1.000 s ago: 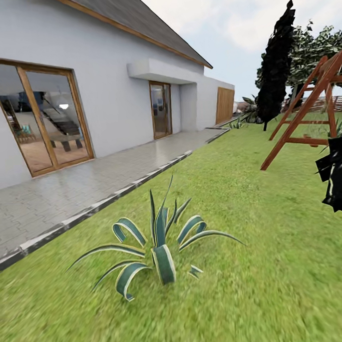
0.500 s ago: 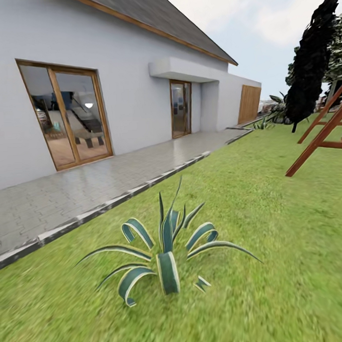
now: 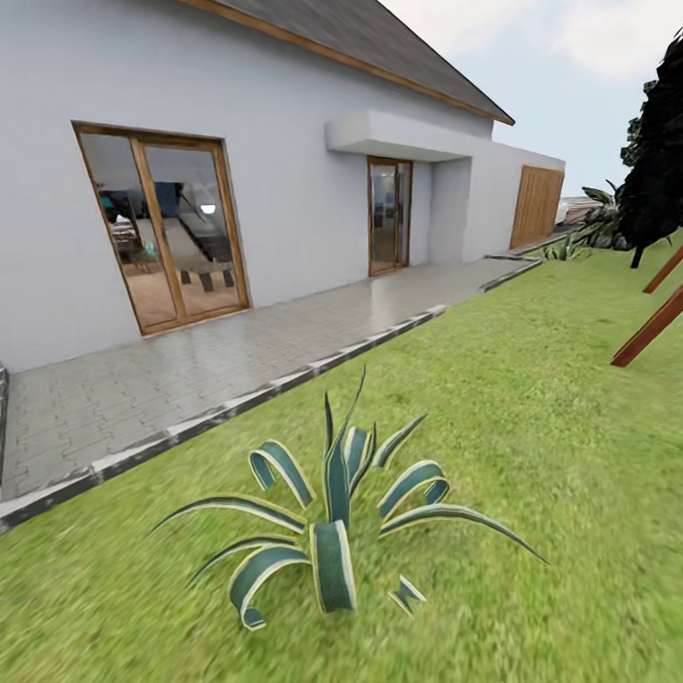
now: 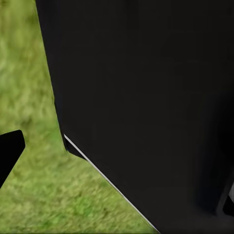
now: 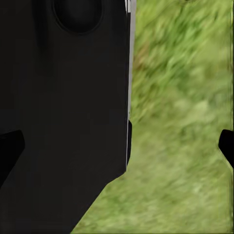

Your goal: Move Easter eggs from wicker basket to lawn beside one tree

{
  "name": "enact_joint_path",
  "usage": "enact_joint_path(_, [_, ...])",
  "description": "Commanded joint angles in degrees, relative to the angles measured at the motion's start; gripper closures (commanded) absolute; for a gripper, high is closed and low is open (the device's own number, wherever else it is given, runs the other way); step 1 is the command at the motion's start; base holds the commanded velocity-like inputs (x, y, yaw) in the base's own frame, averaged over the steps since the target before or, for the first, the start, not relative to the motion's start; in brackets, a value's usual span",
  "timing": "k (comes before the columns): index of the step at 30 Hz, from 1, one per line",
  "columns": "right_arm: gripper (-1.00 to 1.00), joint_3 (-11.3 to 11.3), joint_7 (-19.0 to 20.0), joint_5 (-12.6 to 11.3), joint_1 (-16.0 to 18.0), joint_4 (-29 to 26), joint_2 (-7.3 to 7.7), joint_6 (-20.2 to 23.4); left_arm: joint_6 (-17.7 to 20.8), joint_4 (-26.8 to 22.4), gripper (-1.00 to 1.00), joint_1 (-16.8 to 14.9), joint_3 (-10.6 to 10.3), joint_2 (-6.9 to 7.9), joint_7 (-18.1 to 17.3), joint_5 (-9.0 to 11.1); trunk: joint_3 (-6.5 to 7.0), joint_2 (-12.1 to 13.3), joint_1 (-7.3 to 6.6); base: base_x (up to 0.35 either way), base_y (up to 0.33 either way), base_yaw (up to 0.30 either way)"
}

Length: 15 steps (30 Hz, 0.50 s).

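Note:
The eggs, the wicker basket and the pale-trunked tree are out of view. The lawn (image 3: pixel 547 441) spreads as mottled green grass across the head view, in front of the white house (image 3: pixel 270 125). In the left wrist view my left gripper (image 4: pixel 117 180) is open, one black fingertip (image 4: pixel 9 152) at the edge over grass, with the robot's black body behind. In the right wrist view my right gripper (image 5: pixel 117 146) is open too, its fingertips (image 5: pixel 227 146) far apart, nothing between them but grass and the black body.
A striped agave plant (image 3: pixel 335 512) grows in the grass close ahead. A paved walkway (image 3: pixel 183 370) with a stone kerb runs along the house. At the right stand a dark columnar cypress (image 3: pixel 663 164) and the legs of a red-brown wooden swing frame (image 3: pixel 661 320).
The whole head view has shifted: the camera has turned left, so house, agave and cypress sit further right in the picture. The swing frame has mostly slid out at the right edge.

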State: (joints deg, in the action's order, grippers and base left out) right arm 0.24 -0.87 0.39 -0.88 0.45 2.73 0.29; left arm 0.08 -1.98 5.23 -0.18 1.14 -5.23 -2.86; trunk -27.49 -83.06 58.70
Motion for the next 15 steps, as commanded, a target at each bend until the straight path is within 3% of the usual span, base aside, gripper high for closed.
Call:
enact_joint_path(1, [-1.0, 0.0, -0.1, 0.0, 0.0, 0.0, -0.01, 0.0, 0.0, -0.1, -1.0, 0.0, 0.0, 0.01, -0.1, -0.3, -0.03, 0.0, 0.02, 0.224, -0.27, 0.008])
enact_joint_path(11, [-1.0, 0.0, -0.1, 0.0, 0.0, 0.0, -0.01, 0.0, 0.0, -0.1, -1.0, 0.0, 0.0, 0.02, -0.1, -0.3, -0.03, 0.0, 0.02, 0.22, -0.265, 0.001])
enact_joint_path(15, [-1.0, 0.0, 0.1, 0.0, 0.0, 0.0, -0.05, 0.0, -0.1, -0.1, -1.0, 0.0, 0.0, 0.04, -0.2, -0.3, -0.03, 0.0, 0.02, 0.056, -0.068, 0.0])
